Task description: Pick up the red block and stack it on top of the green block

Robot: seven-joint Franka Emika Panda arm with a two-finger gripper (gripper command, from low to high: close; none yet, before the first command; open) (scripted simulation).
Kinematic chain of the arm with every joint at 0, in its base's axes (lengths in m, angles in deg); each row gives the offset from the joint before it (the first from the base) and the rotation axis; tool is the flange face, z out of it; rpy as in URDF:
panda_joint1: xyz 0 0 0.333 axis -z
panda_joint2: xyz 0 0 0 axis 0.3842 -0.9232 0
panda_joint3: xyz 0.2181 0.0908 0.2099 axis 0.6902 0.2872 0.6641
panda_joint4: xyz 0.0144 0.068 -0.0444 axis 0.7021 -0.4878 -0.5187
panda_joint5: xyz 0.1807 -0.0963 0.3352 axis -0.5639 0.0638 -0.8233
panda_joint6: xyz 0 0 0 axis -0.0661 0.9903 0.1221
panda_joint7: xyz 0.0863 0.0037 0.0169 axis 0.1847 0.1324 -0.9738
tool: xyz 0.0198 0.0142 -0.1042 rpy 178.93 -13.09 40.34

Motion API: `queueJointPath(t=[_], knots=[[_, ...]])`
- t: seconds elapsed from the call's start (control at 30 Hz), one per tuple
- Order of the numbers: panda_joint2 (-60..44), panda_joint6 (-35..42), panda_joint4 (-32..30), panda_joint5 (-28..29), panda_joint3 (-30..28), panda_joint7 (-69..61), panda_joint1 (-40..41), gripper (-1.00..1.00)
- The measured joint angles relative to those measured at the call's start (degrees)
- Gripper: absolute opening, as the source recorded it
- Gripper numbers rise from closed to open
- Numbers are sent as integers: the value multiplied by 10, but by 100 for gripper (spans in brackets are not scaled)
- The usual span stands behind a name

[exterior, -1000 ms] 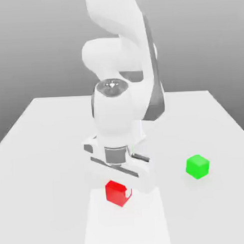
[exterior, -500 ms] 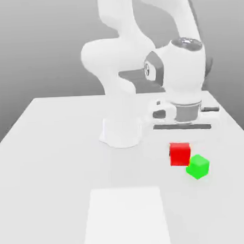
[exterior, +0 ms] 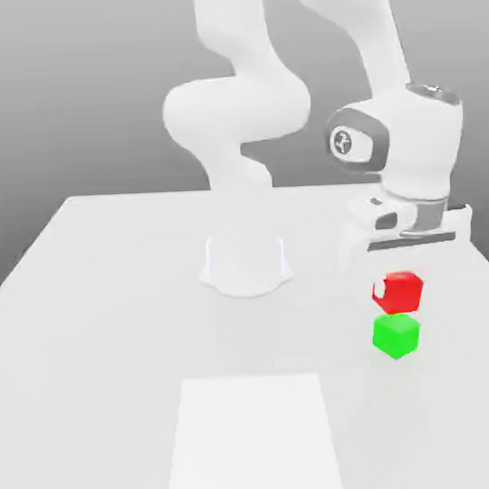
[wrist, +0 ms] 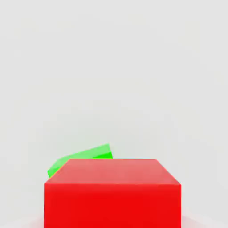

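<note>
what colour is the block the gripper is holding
Red; clearest in the hand view, where it sits in front of the green block.

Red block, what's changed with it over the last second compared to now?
The hand, shut on the red block, carried it from the white patch toward the exterior view's right; it now hangs just above the green block. The green block and table stayed put.
</note>
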Motion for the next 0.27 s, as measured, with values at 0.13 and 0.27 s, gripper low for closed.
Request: queueJointPath(t=[0.13, 0.27], knots=[[-41, -44, -1, 35, 3, 24, 11, -100], [-72, -80, -4, 38, 4, 27, 9, 100]])
